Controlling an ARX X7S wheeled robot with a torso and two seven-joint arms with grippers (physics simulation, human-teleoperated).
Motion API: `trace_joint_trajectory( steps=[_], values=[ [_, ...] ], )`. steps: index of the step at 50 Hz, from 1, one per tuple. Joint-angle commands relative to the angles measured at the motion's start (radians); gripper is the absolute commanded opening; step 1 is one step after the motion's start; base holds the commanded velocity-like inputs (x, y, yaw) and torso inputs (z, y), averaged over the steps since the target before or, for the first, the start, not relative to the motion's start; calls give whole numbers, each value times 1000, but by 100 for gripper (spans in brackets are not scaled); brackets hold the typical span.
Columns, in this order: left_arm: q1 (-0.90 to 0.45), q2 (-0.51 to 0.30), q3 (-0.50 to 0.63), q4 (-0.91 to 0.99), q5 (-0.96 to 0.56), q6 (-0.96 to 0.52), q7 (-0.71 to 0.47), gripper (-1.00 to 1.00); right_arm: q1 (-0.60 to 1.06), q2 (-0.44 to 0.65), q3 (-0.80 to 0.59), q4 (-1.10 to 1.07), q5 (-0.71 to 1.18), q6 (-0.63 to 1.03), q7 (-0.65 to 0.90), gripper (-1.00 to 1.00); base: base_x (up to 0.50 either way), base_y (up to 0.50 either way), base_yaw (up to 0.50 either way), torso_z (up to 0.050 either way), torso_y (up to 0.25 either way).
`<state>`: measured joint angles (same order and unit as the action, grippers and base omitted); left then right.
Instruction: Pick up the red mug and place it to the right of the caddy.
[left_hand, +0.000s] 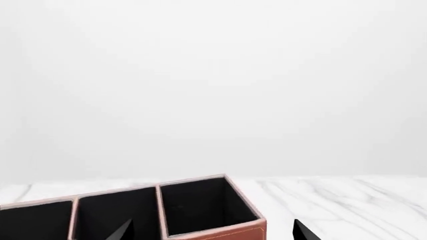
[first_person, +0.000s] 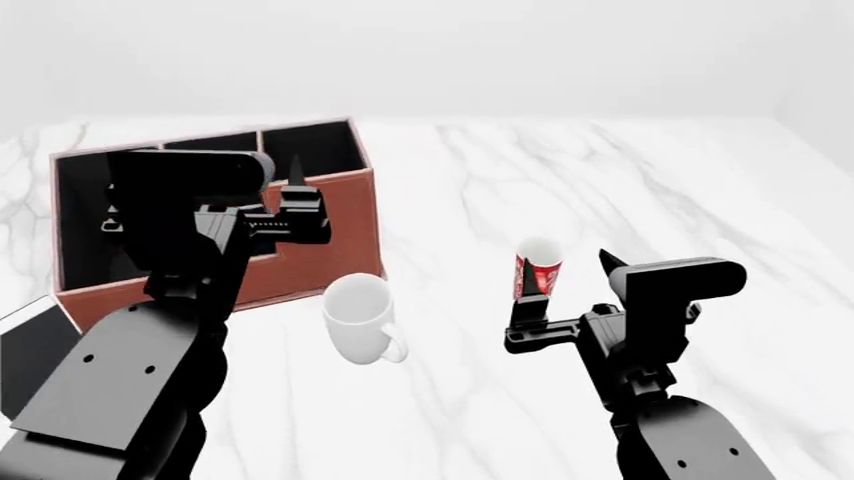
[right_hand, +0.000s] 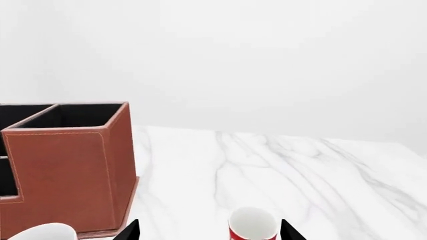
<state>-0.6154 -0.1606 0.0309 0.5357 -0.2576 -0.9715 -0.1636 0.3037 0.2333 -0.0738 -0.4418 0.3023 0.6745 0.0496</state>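
Observation:
The red mug (first_person: 538, 268) stands upright on the marble table, well to the right of the caddy (first_person: 320, 250). My right gripper (first_person: 571, 272) is open and level with the mug. In the right wrist view the red mug (right_hand: 252, 227) sits between the open fingertips of my right gripper (right_hand: 210, 231), nearer one tip, touching neither. My left gripper (first_person: 267, 195) is open over the caddy's near right corner. In the left wrist view my left gripper (left_hand: 213, 231) straddles the caddy's (left_hand: 233, 232) corner compartment and holds nothing.
A larger plain white mug (first_person: 360, 318) stands in front of the caddy's right corner, left of the red mug; its rim shows in the right wrist view (right_hand: 40, 232). A dark flat object (first_person: 27, 350) lies at the left edge. The marble table (first_person: 641, 180) stretches to the right.

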Motion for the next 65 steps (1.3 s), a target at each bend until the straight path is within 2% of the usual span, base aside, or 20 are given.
trace_joint_trajectory(
  steps=[1,39,47,52,57,65],
  values=[
    [-31,-11,10,11,-8,-27,-7,100,11,7,2,15,7,7,3,100,500,0,0,0,0],
    [-40,-30,18,18,-27,-29,-27,100,5,12,1,39,29,-16,12,100,500,0,0,0,1],
    [-36,-35,16,24,-32,-30,-31,100,-24,23,-17,10,7,6,42,100,0,0,0,0,1],
    [-31,-38,17,28,-34,-28,-34,100,-112,21,-3,-92,-21,23,115,100,0,0,0,0,0],
    [-21,-42,16,21,-33,-16,-35,100,-312,36,58,-247,41,-15,96,100,0,0,0,0,0],
    [-19,-43,23,17,-35,-10,-39,100,-508,41,90,-316,66,-37,99,100,0,0,0,0,0]
  ],
)
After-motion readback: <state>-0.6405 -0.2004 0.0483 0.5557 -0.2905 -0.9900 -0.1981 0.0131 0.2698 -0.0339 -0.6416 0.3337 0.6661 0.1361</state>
